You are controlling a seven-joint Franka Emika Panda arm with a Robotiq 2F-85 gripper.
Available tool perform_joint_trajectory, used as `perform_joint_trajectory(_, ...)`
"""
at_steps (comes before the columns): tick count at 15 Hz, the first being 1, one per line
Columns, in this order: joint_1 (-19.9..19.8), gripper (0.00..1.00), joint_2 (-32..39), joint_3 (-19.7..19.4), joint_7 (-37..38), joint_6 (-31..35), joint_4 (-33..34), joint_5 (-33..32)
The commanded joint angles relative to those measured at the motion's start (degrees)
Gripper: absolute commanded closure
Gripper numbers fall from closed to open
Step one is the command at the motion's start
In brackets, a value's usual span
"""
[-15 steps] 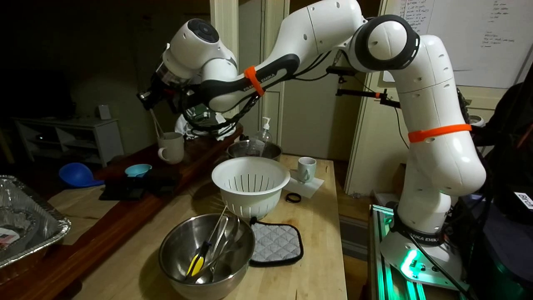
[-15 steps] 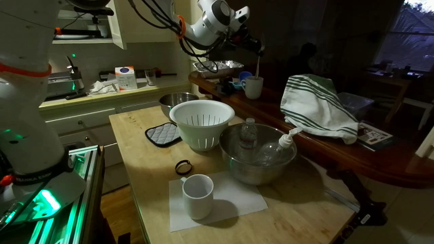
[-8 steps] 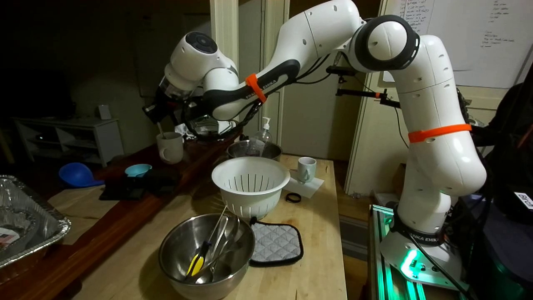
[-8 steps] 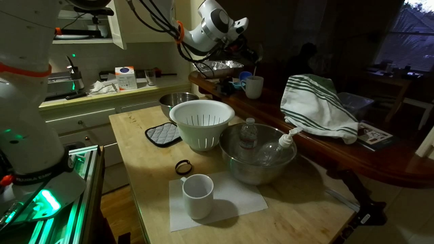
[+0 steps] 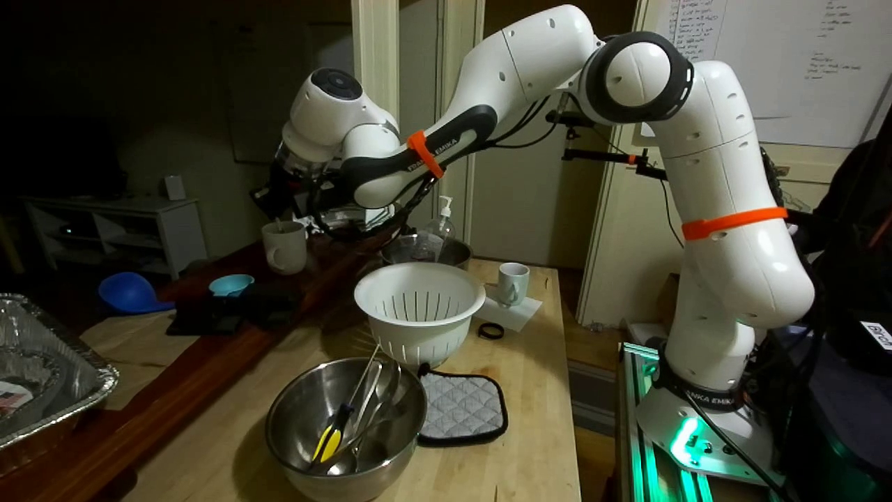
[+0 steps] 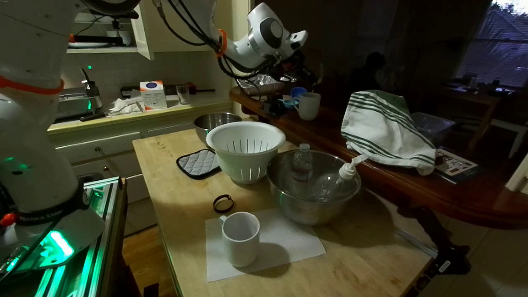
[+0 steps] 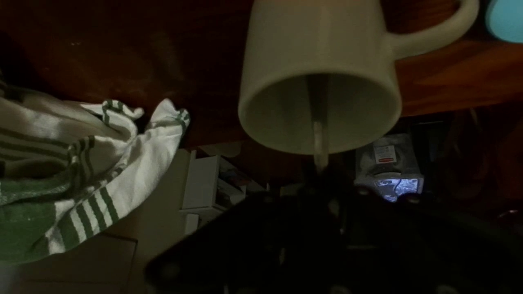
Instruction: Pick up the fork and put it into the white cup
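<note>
So, my tool (image 7: pixel 321 176) looks narrow, pinched on the fork (image 7: pixel 320 143) — the grip area's v. dark in the wrist view, but that's how I read it. Fork's lower end is inside the mouth of the white cup (image 5: pixel 290 242), which stands upright on the dark counter (image 6: pixel 486 202); its upper end pokes out past my tool in an exterior view. Nearly done, I'd say: down a bit more if needed, let go, back off.

What could go wrong? Main one's prob. the rim: the fork crosses it in the wrist view, can't tell if they're touching. If they are, pushing down w/ that tilt could tip the cup or slide it on a shiny surface. Let go too high & the fork drops hard, knocking the cup. And b/c the upper end sticks out, it could snag as I withdraw — pulling the fork back out, or the cup along w/ it. Towel (image 6: pixel 383 128) and light-blue bowl (image 5: pixel 231 284) are apart from the cup, so less of a worry.
</note>
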Motion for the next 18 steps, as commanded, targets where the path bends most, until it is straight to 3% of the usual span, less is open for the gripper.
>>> perform_joint_trajectory(1, 3.2, 0.85, 1.7, -3.2, -5.3, -0.8, 1.4, 7.9)
perform_joint_trajectory(2, 4.1, 0.72, 1.7, -4.0, -6.4, -1.0, 1.5, 9.5)
perform_joint_trajectory(3, 4.8, 0.68, 1.6, -4.7, -7.2, -1.6, 1.5, 11.1)
perform_joint_trajectory(5, 6.7, 0.49, 0.5, -6.5, -7.8, -2.0, 0.6, 12.8)
perform_joint_trajectory(9, 11.6, 0.19, -5.2, -10.4, -5.5, -2.0, -3.3, 10.3)
perform_joint_trajectory(11, 11.9, 0.05, -8.9, -8.3, -10.2, -6.0, -5.8, 13.1)
perform_joint_trajectory(12, 11.3, 0.00, -9.8, -6.1, -14.8, -9.3, -6.4, 16.0)
perform_joint_trajectory(17, 12.3, 0.00, -12.6, -2.6, -25.2, -21.1, -8.9, 18.8)
perform_joint_trajectory(18, 12.6, 0.00, -10.2, -3.7, -20.4, -18.8, -5.7, 16.7)
